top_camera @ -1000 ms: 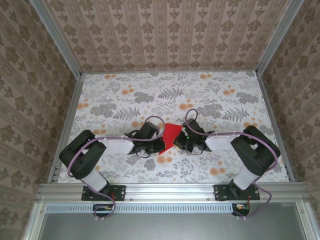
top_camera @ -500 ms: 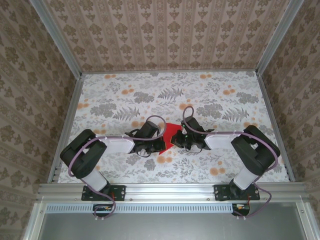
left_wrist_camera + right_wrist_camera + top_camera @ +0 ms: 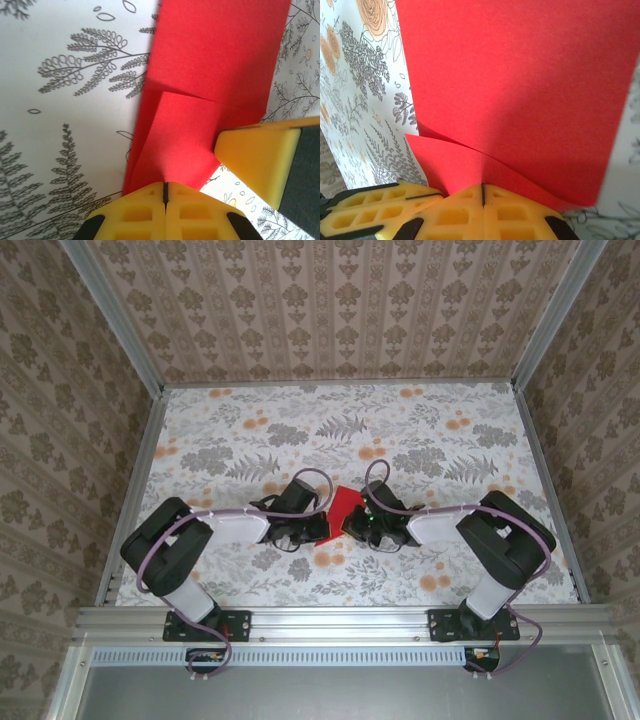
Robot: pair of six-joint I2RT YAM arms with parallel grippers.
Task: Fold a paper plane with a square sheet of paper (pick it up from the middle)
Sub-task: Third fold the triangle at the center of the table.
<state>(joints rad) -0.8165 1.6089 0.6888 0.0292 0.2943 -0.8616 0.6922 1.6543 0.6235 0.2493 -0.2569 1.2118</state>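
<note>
so the table (image 3: 420, 420) is a white cloth with grey ferns and orange flowers. it's boxed in on three sides by beige damask walls (image 3: 340, 310), and a metal rail (image 3: 330, 618) runs along the near edge where my two bases are bolted. the paper (image 3: 340, 505) is about mid-table, closer to the rail than to the back wall. it's a red folded piece lying on a diagonal. can't tell if it's flat on the cloth or lifted a bit.

both my arms are folded down low, elbows out wide on either side of the paper. the forearms run inward, so the wrists come at it from left and right. purple cables (image 3: 309, 474) loop up over each wrist just behind the paper.

my left pincer (image 3: 320, 528) is clamped on the paper's left edge. in the left wrist view the yellow pads are pressed tight with the red sheet coming straight out of the seam and a folded layer on top. one of the other pincer's yellow fingers (image 3: 255, 160) pokes in just right of that.

my right pincer (image 3: 352, 524) is the same on the paper's right edge, pads squeezed together on the red sheet.
</note>
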